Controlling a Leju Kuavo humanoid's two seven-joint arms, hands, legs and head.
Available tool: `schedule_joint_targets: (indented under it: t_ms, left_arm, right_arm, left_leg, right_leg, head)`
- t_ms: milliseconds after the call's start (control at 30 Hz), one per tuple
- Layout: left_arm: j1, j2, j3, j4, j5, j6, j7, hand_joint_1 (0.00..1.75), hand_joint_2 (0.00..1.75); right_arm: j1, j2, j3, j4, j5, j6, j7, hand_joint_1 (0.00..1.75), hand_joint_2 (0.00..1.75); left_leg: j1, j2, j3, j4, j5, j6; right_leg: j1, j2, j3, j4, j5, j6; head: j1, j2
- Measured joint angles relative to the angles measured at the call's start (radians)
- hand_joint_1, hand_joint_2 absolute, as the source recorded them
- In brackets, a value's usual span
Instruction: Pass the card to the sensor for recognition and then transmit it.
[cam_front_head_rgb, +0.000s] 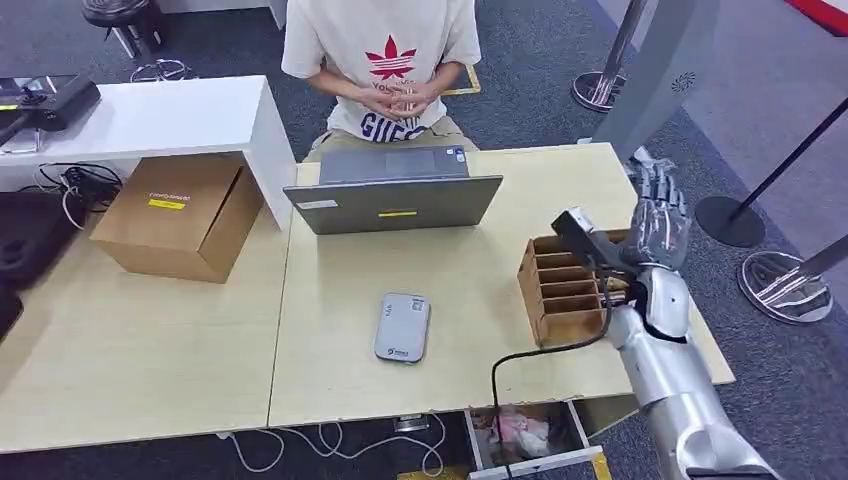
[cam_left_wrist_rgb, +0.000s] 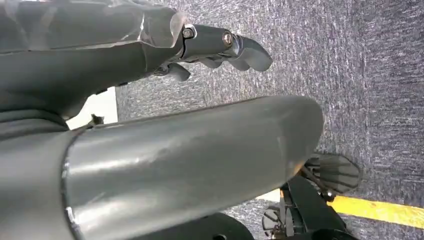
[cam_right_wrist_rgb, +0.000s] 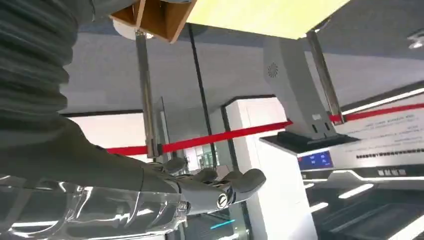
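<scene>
1. Right robot hand (cam_front_head_rgb: 657, 215) raised at the right end of the tabletop (cam_front_head_rgb: 480, 330), just above and behind the wooden slotted card holder (cam_front_head_rgb: 562, 287); fingers extended and a little apart, grasping nothing. The right wrist view shows the same robot hand (cam_right_wrist_rgb: 215, 187) with its fingers spread and no object in them.
2. Left robot hand (cam_left_wrist_rgb: 220, 47) hangs over grey carpet (cam_left_wrist_rgb: 360, 75) in the left wrist view; fingers loosely curled, nothing in them.
3. Grey sensor pad (cam_front_head_rgb: 403, 327) lies flat near the middle of the tabletop, left of the card holder and well apart from it.
4. Card: cannot tell where it is. The holder's slots are too small to read.
5. Laptop (cam_front_head_rgb: 392, 190) stands at the far edge of the tabletop, lid towards the robot; a person in a white T-shirt (cam_front_head_rgb: 385, 50) sits behind it, hands clasped.
6. Cardboard box (cam_front_head_rgb: 180, 215) on the left tabletop, beside a white counter (cam_front_head_rgb: 160, 115).
7. Black cable (cam_front_head_rgb: 540, 352) runs from the right arm down over the front edge.
</scene>
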Motion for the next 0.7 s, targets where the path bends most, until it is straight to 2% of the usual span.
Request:
schedule_joint_targets:
  t_ms: [100, 133, 233, 367, 467, 600, 700]
  left_arm:
    - [0.004, 0.0, 0.0, 0.0, -0.001, 0.003, -0.005, 0.0, 0.0]
    - [0.005, 0.0, 0.0, 0.0, -0.002, 0.005, -0.008, 0.0, 0.0]
    - [0.005, 0.0, 0.0, 0.0, -0.002, 0.009, -0.01, 0.0, 0.0]
    - [0.006, 0.0, 0.004, 0.0, -0.002, 0.009, -0.011, 0.0, 0.0]
    - [0.006, 0.0, 0.006, 0.0, -0.001, 0.004, -0.011, 0.0, 0.0]
    - [0.005, 0.003, 0.012, 0.0, -0.002, -0.005, -0.011, 0.0, 0.0]
    - [0.005, 0.006, 0.016, 0.0, -0.001, -0.007, -0.011, 0.0, 0.0]
  right_arm:
    - [0.035, 0.0, -0.002, -0.051, -0.041, -0.14, -0.07, 0.0, 1.75]
    - [0.046, 0.0, -0.006, -0.07, -0.047, -0.164, -0.094, 0.0, 1.75]
    - [0.078, 0.012, -0.034, -0.129, -0.036, -0.179, -0.163, 0.0, 1.75]
    - [0.087, 0.028, -0.051, -0.143, -0.042, -0.176, -0.186, 0.0, 1.75]
    - [0.083, 0.034, -0.042, -0.128, -0.094, -0.107, -0.193, 0.0, 1.75]
    - [0.08, 0.034, 0.0, -0.116, -0.152, 0.067, -0.19, 0.0, 1.75]
    - [0.078, 0.034, 0.023, -0.114, -0.18, 0.117, -0.19, 0.0, 1.75]
  left_leg:
    - [0.0, 0.0, 0.0, 0.0, 0.0, 0.0]
    - [0.0, 0.0, 0.0, 0.0, 0.0, 0.0]
    - [0.0, 0.0, -0.001, 0.0, 0.0, 0.0]
    - [0.0, 0.0, -0.001, 0.0, 0.0, 0.0]
    - [0.0, 0.0, -0.001, 0.0, 0.0, 0.0]
    - [0.0, 0.0, 0.0, 0.0, 0.0, 0.0]
    - [0.0, -0.001, 0.0, 0.0, 0.0, 0.0]
  right_leg:
    - [0.0, 0.0, 0.0, 0.0, 0.0, 0.0]
    - [0.0, 0.0, 0.0, 0.0, 0.0, 0.0]
    - [0.0, 0.0, 0.0, 0.0, 0.0, 0.0]
    - [0.0, 0.0, 0.0, 0.0, 0.0, 0.0]
    - [0.0, 0.0, 0.0, 0.0, 0.0, 0.0]
    - [0.0, 0.0, 0.0, 0.0, 0.0, 0.0]
    - [0.0, 0.0, 0.0, 0.0, 0.0, 0.0]
  head:
    - [0.0, 0.0]
    - [0.0, 0.0]
    - [0.0, 0.0]
    - [0.0, 0.0]
    - [0.0, 0.0]
    - [0.0, 0.0]
    - [0.0, 0.0]
